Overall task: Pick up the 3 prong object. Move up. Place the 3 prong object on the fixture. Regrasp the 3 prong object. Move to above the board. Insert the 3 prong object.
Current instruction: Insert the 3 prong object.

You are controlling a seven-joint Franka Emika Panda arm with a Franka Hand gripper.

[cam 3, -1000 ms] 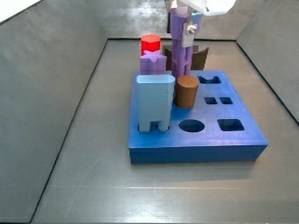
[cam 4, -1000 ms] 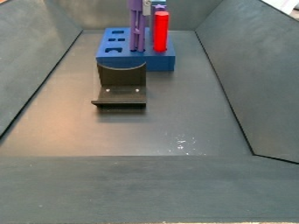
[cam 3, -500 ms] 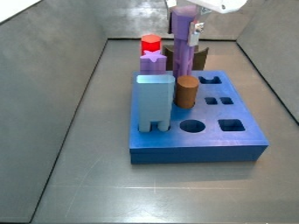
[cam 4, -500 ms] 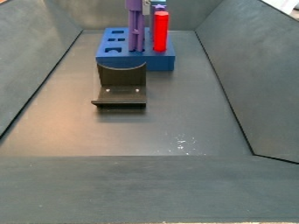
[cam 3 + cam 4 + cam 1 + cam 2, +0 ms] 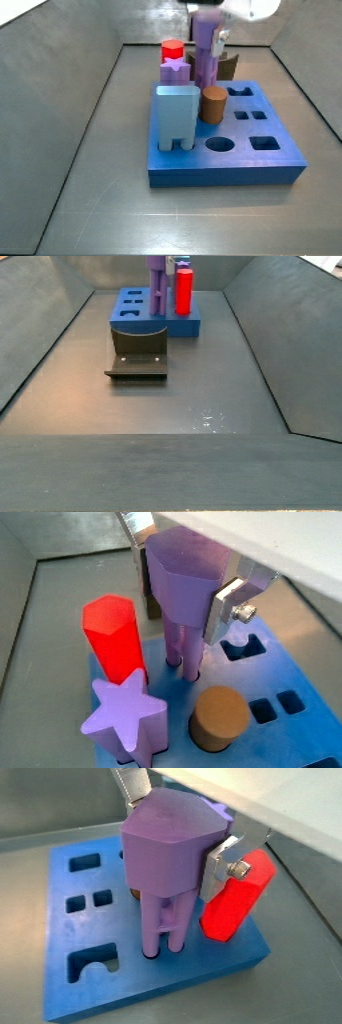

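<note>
My gripper (image 5: 185, 584) is shut on the 3 prong object (image 5: 178, 572), a violet block held upright with its prongs (image 5: 160, 933) pointing down. One silver finger (image 5: 218, 865) presses on its side. The prong tips reach the top of the blue board (image 5: 74, 973) beside the red peg (image 5: 234, 903); whether they sit inside a hole I cannot tell. In one side view the 3 prong object (image 5: 207, 50) (image 5: 158, 286) stands over the board's (image 5: 254, 165) back part. The dark fixture (image 5: 138, 359) lies on the floor in front of the board (image 5: 131, 324).
Several pieces stand in the board: a red hexagonal peg (image 5: 114, 632), a violet star piece (image 5: 127, 712), a brown cylinder (image 5: 214, 105) and a tall pale-blue block (image 5: 175, 118). Open holes (image 5: 254, 120) lie along one side. Grey walls enclose the floor (image 5: 174, 406).
The gripper and the 3 prong object have shifted only slightly over the board. The grip is unchanged.
</note>
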